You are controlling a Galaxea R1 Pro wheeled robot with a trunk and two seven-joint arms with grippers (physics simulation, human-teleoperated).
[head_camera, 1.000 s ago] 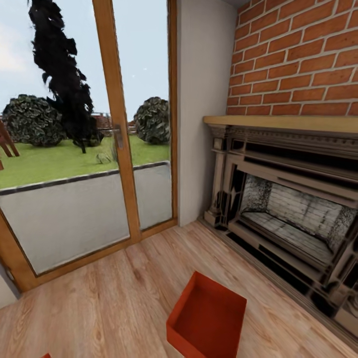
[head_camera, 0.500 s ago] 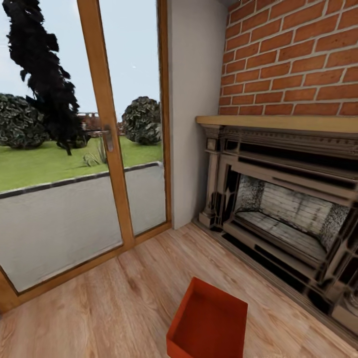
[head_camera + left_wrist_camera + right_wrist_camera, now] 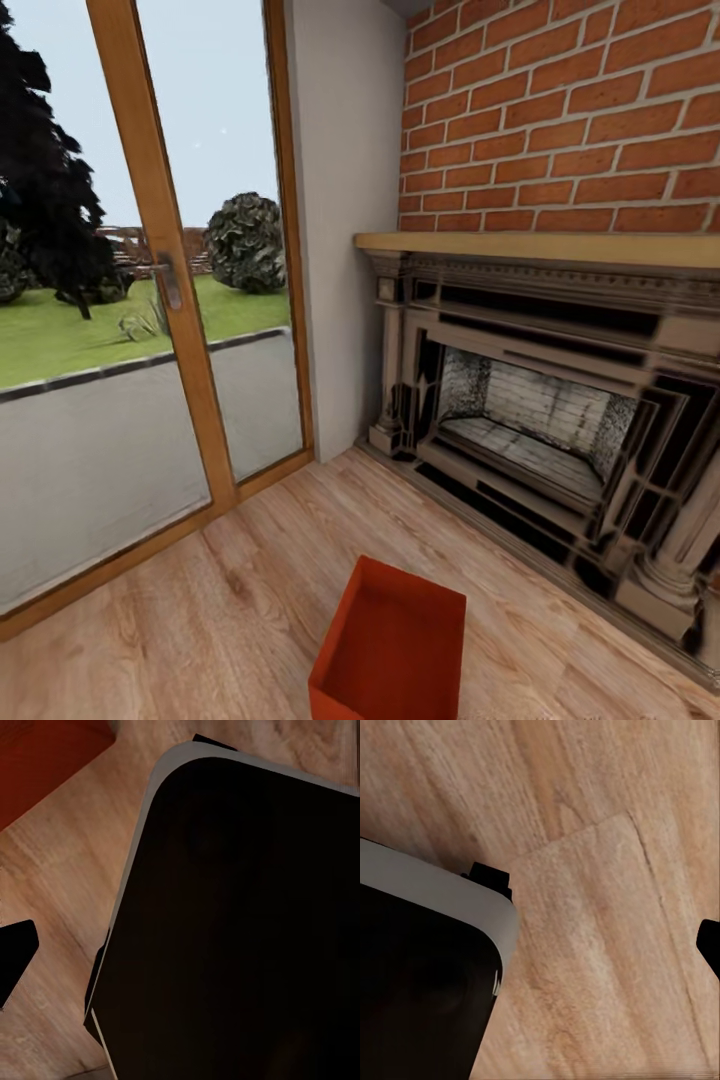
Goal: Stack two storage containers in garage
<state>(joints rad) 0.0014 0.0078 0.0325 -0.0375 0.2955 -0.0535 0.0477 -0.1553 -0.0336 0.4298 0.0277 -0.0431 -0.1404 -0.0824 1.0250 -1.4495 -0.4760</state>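
One red-orange open-topped storage container (image 3: 395, 650) stands on the light wood-plank floor (image 3: 200, 620) of the living room, low in the head view and in front of the fireplace. A red-orange container corner (image 3: 37, 757) shows in the left wrist view, beside a large black rounded body (image 3: 240, 930). One dark fingertip (image 3: 13, 961) of my left gripper juts in at that view's edge, above bare planks. In the right wrist view a dark fingertip (image 3: 711, 945) of my right gripper hangs over planks, with nothing seen between the fingers.
An ornate stone fireplace (image 3: 540, 420) with a wooden mantel stands under a red brick wall (image 3: 580, 120) on the right. A wood-framed glass door (image 3: 160, 300) to a lawn fills the left. A black rounded body (image 3: 412, 982) also shows in the right wrist view.
The head camera has swung to the right, so the door, fireplace and container have all shifted left in the picture. The container itself has not moved on the floor.
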